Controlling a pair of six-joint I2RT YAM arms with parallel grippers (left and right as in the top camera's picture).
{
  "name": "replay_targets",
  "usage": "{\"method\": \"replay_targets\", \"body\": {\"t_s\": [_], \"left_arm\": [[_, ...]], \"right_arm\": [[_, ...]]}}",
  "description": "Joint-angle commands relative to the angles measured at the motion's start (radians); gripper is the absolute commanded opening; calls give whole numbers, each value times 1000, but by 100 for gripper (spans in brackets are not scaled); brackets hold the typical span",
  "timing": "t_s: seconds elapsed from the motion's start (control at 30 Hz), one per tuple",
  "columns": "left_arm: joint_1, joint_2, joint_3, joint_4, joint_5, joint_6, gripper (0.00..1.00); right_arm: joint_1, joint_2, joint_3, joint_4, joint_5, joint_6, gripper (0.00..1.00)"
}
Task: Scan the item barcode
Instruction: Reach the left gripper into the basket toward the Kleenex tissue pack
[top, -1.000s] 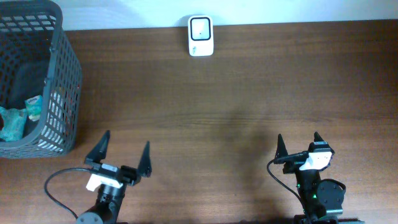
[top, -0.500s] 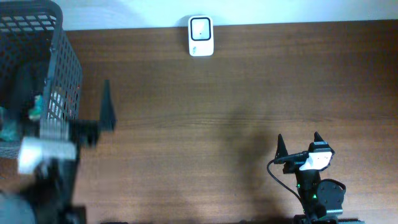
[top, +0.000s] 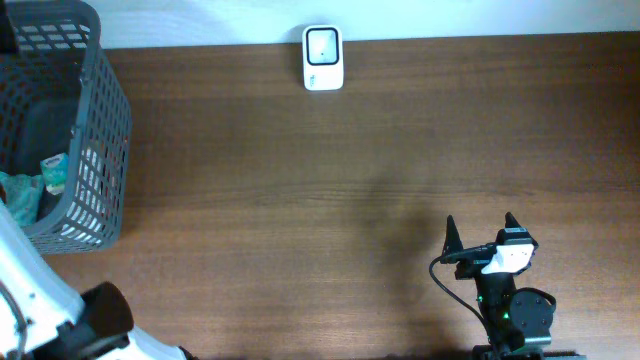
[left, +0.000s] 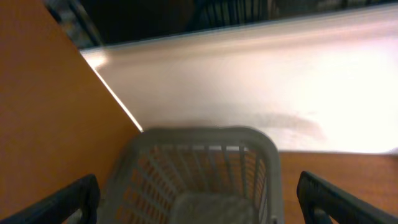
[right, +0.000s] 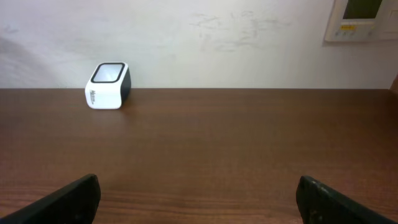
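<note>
Left gripper (left: 198, 186): fingers (left: 74, 200) wide apart, nothing between them, holding nothing. It hangs over the basket (left: 205, 132). In the left wrist view the basket's rim sits between the two fingers, just ahead and below. That view is blurred, so I can't read the contents from there. In the overhead I only get the white left arm (top: 30, 285) at the near left corner, and I can't pick out the gripper itself.

Right gripper (top: 480, 222): fingers apart too, empty. It sits low at the near right of the table (top: 350, 180), pointing toward the far edge.

Scanner (top: 322, 58): white, dark window on top, standing at the far edge of the table about mid-width, against the wall. It's far and left of the right gripper, well apart. The right wrist view shows it at far left with bare table in between.

Items (top: 22, 195): in the basket, down in its near left part. The overhead shows teal packets, plus a smaller white-and-teal packet (top: 55, 172) by the basket's right wall. I can't tell which one is the task's item, and no barcode is readable. The basket is dark grey mesh at the far left of the table, partly cut off by the frame edge.

The items lie well left of the scanner and well apart from the right gripper. The left gripper is over the basket, but I can't tell how close it is to the items.
</note>
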Motion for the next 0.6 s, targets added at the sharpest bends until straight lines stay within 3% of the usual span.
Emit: {"method": "replay_targets", "body": {"t_s": [0.0, 0.13, 0.27, 0.43, 0.57], "left_arm": [[45, 48, 27, -18, 23, -22, 99], [57, 116, 26, -99, -243, -22, 99], [61, 149, 26, -117, -119, -22, 99], [61, 211, 26, -150, -171, -23, 99], [61, 268, 26, -217, -58, -25, 99]], "right_arm": [[-6, -6, -7, -3, 2, -4, 99], [-6, -6, -7, -3, 2, -4, 99], [-6, -6, -7, -3, 2, -4, 99], [-6, -6, -7, -3, 2, -4, 99], [-6, -6, -7, -3, 2, -4, 98]]}}
